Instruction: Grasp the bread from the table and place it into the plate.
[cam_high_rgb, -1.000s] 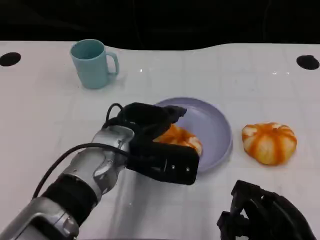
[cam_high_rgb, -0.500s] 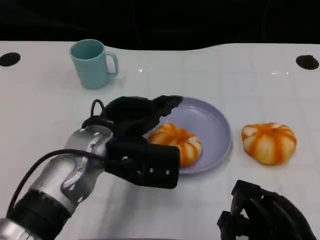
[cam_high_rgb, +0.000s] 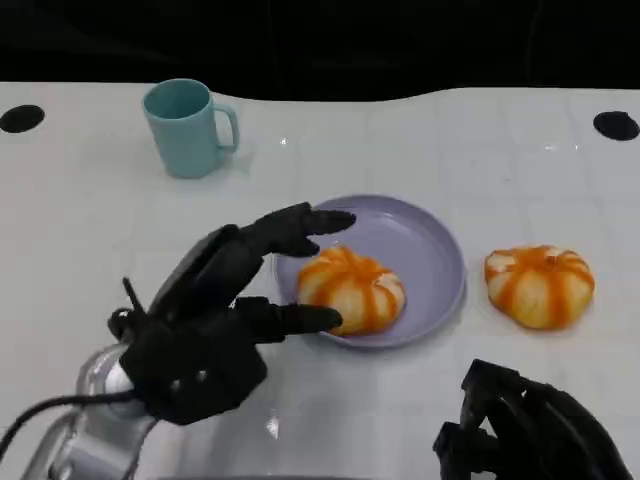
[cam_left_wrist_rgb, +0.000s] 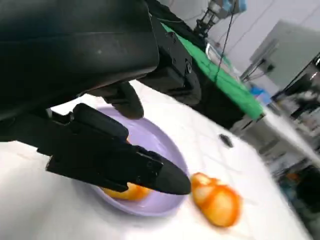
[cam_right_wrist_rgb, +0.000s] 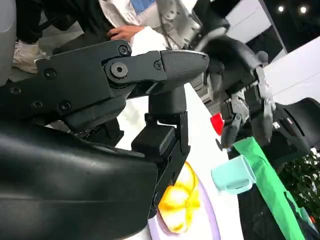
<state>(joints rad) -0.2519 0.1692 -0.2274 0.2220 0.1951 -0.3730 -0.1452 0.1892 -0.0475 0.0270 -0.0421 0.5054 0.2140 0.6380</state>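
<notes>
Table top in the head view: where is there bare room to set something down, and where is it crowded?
Bare white table lies left of the plate and below the mug; another patch runs behind the plate, right of the mug. The plate's far half is free too. It is crowded near the left hand, the bread in the plate, the second bread and the right hand.

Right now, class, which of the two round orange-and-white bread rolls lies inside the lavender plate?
The roll beside the open left hand; the other roll sits on the white table, right of the plate.
</notes>
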